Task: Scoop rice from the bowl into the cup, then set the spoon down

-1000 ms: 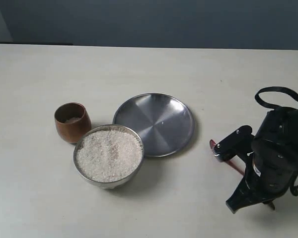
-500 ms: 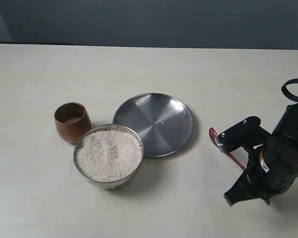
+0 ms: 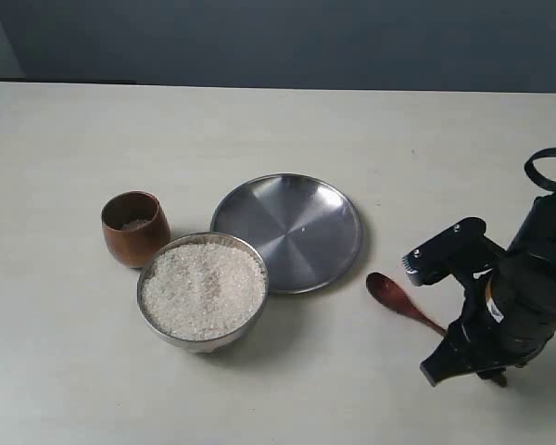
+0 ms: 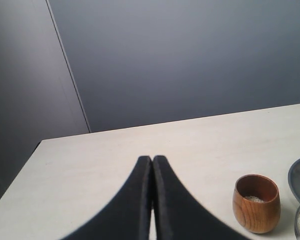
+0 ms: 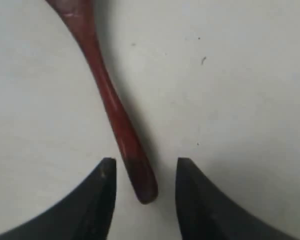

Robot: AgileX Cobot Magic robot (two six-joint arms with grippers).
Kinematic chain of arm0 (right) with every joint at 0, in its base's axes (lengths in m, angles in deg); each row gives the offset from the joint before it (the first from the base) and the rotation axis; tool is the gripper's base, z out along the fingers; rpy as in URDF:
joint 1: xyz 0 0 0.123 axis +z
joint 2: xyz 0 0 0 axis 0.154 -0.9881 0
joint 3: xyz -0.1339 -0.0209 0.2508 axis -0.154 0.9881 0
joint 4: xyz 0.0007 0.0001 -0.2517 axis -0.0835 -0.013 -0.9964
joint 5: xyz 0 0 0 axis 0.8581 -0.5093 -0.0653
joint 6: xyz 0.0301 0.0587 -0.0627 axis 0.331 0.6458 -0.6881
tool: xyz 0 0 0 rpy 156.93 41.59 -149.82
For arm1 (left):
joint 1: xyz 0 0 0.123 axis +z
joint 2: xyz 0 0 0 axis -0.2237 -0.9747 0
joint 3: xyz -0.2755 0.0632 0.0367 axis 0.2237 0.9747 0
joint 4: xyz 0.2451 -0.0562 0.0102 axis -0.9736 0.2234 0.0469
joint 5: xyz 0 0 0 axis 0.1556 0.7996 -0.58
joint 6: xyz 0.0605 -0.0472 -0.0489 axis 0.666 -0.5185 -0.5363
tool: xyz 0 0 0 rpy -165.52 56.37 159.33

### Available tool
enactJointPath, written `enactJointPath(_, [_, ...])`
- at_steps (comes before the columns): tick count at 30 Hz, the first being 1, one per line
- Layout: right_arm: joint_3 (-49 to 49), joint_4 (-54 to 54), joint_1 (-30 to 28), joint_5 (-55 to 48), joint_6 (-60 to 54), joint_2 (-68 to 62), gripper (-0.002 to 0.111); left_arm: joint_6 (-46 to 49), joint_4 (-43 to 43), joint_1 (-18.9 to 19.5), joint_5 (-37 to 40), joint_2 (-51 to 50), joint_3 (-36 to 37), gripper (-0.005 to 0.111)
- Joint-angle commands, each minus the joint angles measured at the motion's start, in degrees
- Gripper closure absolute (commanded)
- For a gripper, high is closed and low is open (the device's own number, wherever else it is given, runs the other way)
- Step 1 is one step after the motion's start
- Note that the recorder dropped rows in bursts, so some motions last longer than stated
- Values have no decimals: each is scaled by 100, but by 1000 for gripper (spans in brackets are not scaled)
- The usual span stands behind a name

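Starting at the near right corner: the right tool (image 3: pixel 437 315) sits low over the pale worktop (image 3: pixel 74 399) with its jaws partly open, gripping nothing. The spoon (image 3: pixel 403 304) lies flat on the worktop, and the tip of its thin handle rests in between the two fingers. The right wrist view backs that up: the handle end (image 5: pixel 110 100) has a clear gap on both sides, so neither finger of the tool (image 5: pixel 146 165) touches it. The spoon's little oval end points left and a bit farther away, stopping near the plate's near-right edge without touching it.

Moving left, still on the near side, the steel bowl (image 3: pixel 204 344) stands upright, filled almost to the rim with rice (image 3: pixel 204 289). Just beyond it to the far left is the brown wooden cup (image 3: pixel 134 236), upright, with a small bit of rice down in the bottom. It's right beside the bowl, but honestly I can't tell if they touch.

Farther back and to the right of the cup is the flat steel plate (image 3: pixel 287 232). The bowl's rim overlaps its near-left edge from this angle, so contact is unclear too.

As for the left tool (image 4: pixel 152 160), it only shows in its own wrist view: fingers pressed tight together with nothing between them, and the cup (image 4: pixel 256 205) standing beyond it on the worktop.
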Motion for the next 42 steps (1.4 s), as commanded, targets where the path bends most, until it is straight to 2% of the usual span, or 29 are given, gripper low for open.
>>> enactJointPath(1, [22, -452, -20, 100, -146, 60, 75, -13, -5, 13, -33, 2, -25, 106])
enactJointPath(3, [22, -562, -34, 166, -387, 60, 77, -13, -5, 13, -33, 2, -25, 106])
enactJointPath(5, [22, -132, -192, 176, -759, 60, 77, -13, -5, 13, -33, 2, -25, 106])
enactJointPath(7, [-153, 906, -454, 66, -1328, 48, 77, -13, -5, 13, -33, 2, -25, 106])
enactJointPath(9, [-443, 2498, -987, -299, -2778, 48, 77, -13, -5, 13, -33, 2, -25, 106])
enactJointPath(11, [-614, 3189, -1311, -802, -4001, 48, 77, -13, -5, 13, -33, 2, -25, 106])
enactJointPath(16, [-651, 3068, -1846, -761, -4562, 48, 77, -13, -5, 13, -33, 2, -25, 106])
enactJointPath(31, [-651, 2966, -1848, -281, -4752, -625, 77, -13, -5, 13, -33, 2, -25, 106])
enactJointPath(42, [-651, 2915, -1848, -390, -4714, -982, 77, -13, -5, 13, -33, 2, -25, 106])
